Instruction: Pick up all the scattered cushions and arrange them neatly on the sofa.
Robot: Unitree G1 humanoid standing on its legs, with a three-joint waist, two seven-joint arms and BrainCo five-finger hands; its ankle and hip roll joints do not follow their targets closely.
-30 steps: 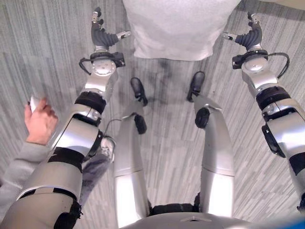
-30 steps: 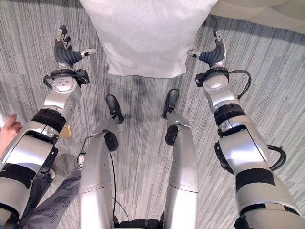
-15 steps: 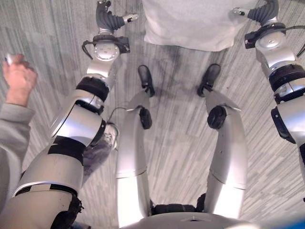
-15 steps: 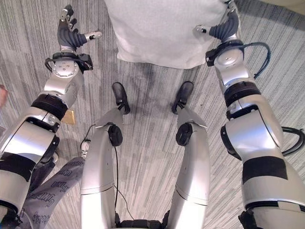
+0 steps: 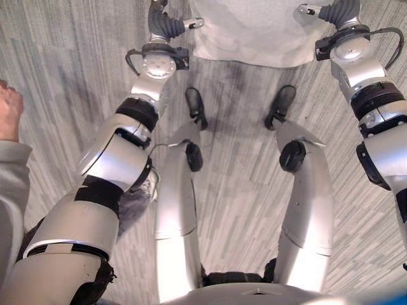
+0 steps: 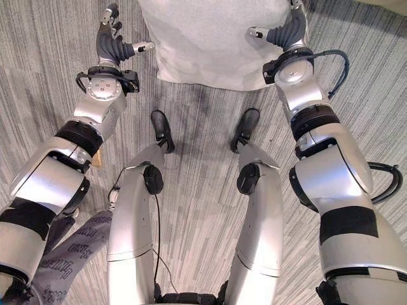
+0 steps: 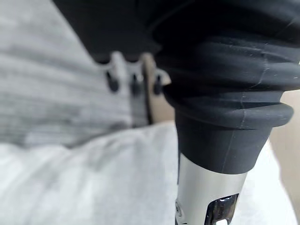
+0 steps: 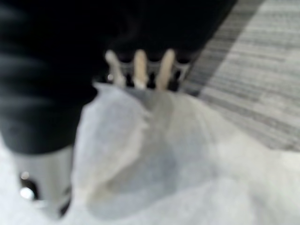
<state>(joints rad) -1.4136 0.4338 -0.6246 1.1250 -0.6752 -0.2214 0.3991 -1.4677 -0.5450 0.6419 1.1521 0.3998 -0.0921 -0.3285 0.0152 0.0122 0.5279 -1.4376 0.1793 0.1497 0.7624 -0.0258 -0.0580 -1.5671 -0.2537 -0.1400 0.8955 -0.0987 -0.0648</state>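
Note:
A pale grey-white cushion (image 6: 213, 38) lies on the striped carpet straight ahead of me. My left hand (image 6: 112, 43) hovers just off its left edge, fingers straight and thumb pointing at the cushion; the left wrist view has the cushion (image 7: 93, 183) close under the thumb (image 7: 206, 192). My right hand (image 6: 287, 30) is at the cushion's right edge with its thumb over the fabric. In the right wrist view the cushion (image 8: 164, 154) bulges against the palm, and the straight fingers (image 8: 137, 69) reach past its edge. Neither hand is closed on the cushion.
A person's hand (image 5: 9, 109) in a grey sleeve shows at the far left. Something small and tan (image 6: 95, 159) lies on the grey carpet (image 6: 356, 95) beside my left arm. A beige surface (image 7: 286, 140) sits beyond the cushion.
Both hands have closed in on the cushion: the left one moved right toward its left edge, and the right one moved left onto its right edge. The person's hand has drawn back leftward.

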